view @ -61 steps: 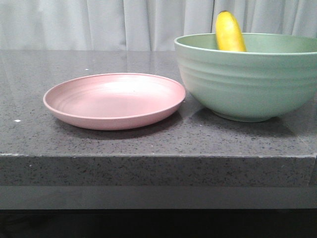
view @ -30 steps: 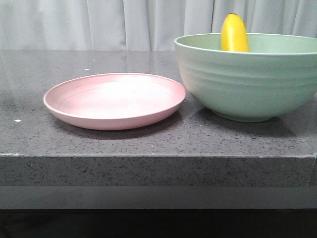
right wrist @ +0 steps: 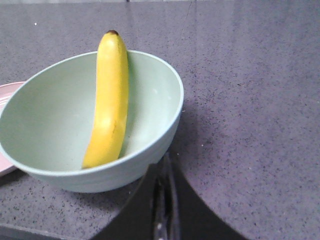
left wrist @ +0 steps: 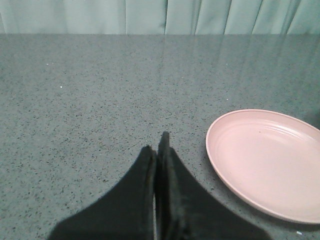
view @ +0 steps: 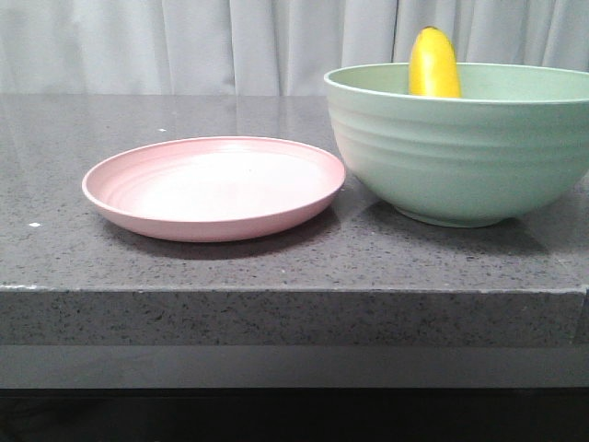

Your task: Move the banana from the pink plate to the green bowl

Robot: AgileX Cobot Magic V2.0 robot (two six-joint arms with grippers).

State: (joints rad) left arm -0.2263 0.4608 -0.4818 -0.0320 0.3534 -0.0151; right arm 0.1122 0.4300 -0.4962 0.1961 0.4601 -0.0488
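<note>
countertop (view: 276, 258), banana (view: 433, 63) now straighter

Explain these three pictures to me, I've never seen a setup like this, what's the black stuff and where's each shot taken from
This is a two-armed robot at a dark stone table. One camera faces forward over the table; the others ride on the wrists. The black shapes are the left gripper and right gripper, both shut and holding nothing. On the table sit an empty pink plate and a green bowl. The banana leans inside the bowl, its tip poking above the rim.
</note>
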